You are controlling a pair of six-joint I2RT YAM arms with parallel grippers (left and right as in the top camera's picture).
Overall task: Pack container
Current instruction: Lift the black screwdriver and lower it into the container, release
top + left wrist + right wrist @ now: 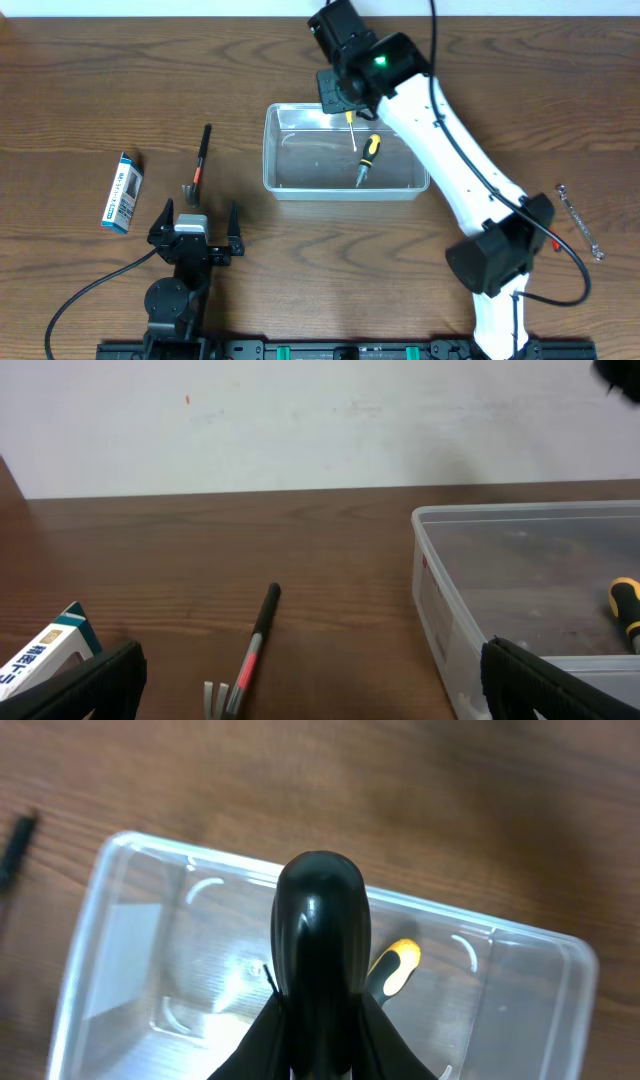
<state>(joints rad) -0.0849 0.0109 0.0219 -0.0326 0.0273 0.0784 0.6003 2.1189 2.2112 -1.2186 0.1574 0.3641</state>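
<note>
Your right fingers [339, 92] are clenching a black-handled tool [320, 925]. Its thin metal shaft is reaching down over the far wall of the container [270, 152]. From the right wrist view, the glossy black handle is filling the middle of the picture, and you are looking past it into the tub.

The container is sitting toward the far edge of the table [80, 90], about midway between the left and right edges. A yellow-and-black screwdriver [368, 158] is lying inside it on the right half of the floor, its tip pointing toward the near wall.

Your left fingers [85, 685] are standing spread wide and gripping nothing, well above the table about midway between the near and far edges and left of the middle. They are facing the far edge.

Just beyond them a small rake tool [200, 160] with a black-and-red handle is lying on the wood, left of the container and apart from it. A blue-and-white box [122, 192] is lying further toward the left edge. A metal wrench [578, 220] is lying near the right edge, well apart from the container.
</note>
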